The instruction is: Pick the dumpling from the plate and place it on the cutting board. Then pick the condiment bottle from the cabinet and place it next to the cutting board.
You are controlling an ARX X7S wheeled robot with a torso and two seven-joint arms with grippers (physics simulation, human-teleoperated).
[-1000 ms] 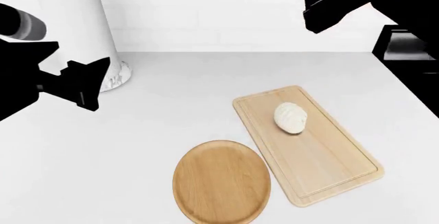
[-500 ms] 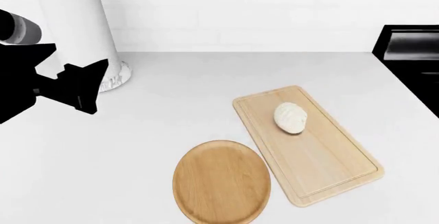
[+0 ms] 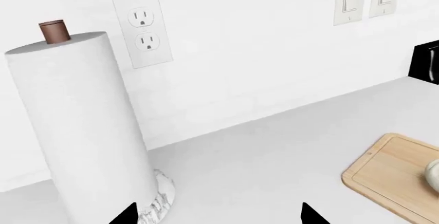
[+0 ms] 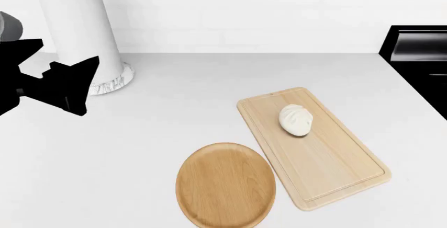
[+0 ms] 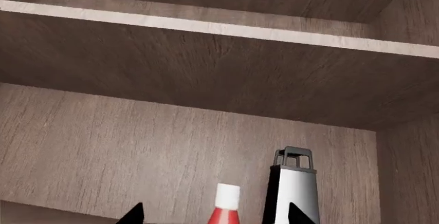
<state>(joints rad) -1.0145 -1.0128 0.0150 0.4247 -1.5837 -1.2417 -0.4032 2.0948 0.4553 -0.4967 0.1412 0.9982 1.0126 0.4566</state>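
— Dumpling (image 4: 296, 120) location?
— Lying on the cutting board (image 4: 328, 160), toward its far end. The plate (image 4: 225, 185) sits bare just beside the board's left edge, at the worktop's (image 4: 175, 107) near edge.
— And the condiment bottle (image 5: 224, 208)?
— Standing in the cabinet (image 5: 205, 106), next to a metal grater (image 5: 293, 188).
— Right end effector (image 5: 214, 215)?
— Open, fingertips still short of the bottle, not touching it.
— Left end effector (image 4: 66, 84)?
— Open too, holding nothing, near the paper towel roll (image 4: 73, 24) at the worktop's far left.

The left end effector (image 4: 52, 84) is matte black, angular, with pointed fingertips.
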